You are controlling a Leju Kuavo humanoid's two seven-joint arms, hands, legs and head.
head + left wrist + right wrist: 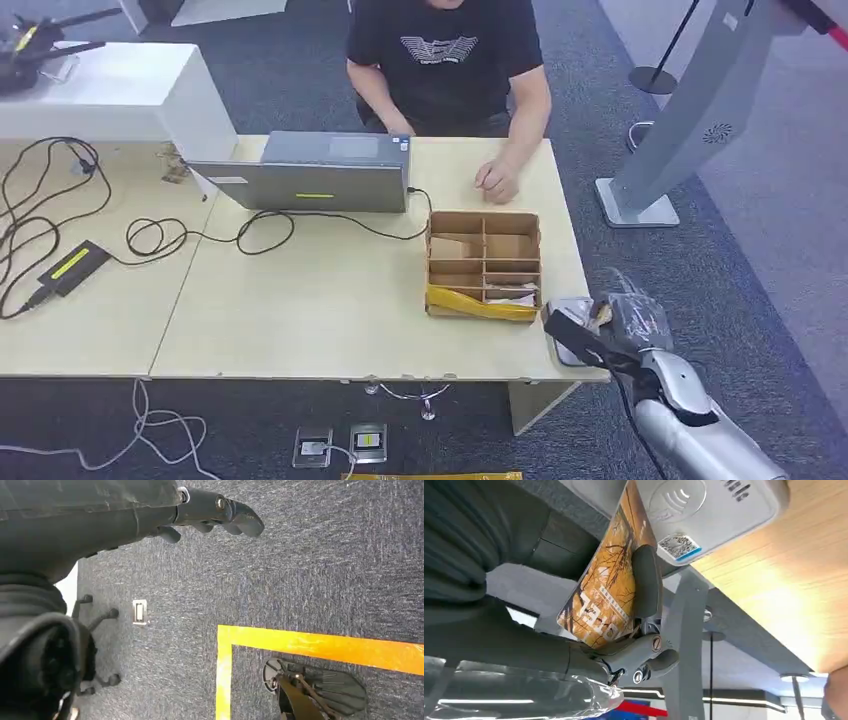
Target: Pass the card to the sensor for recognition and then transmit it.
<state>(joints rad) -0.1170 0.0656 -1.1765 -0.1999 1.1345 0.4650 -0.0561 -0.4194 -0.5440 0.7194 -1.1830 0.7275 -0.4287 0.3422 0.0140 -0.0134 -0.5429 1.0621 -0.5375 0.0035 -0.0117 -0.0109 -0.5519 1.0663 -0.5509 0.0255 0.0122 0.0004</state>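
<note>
My right hand hangs at the table's near right corner, holding an orange-brown printed card between thumb and fingers. The card's far edge lies against the white card sensor, which sits on the table corner. In the head view the card shows as a small tan patch above the sensor. My left hand hangs over the carpet with fingers held out open and nothing in it.
A cardboard divider box stands just left of the sensor. A person sits behind the table, one hand resting near the box. A laptop, cables and a power brick lie further left. A grey kiosk stand rises at the right.
</note>
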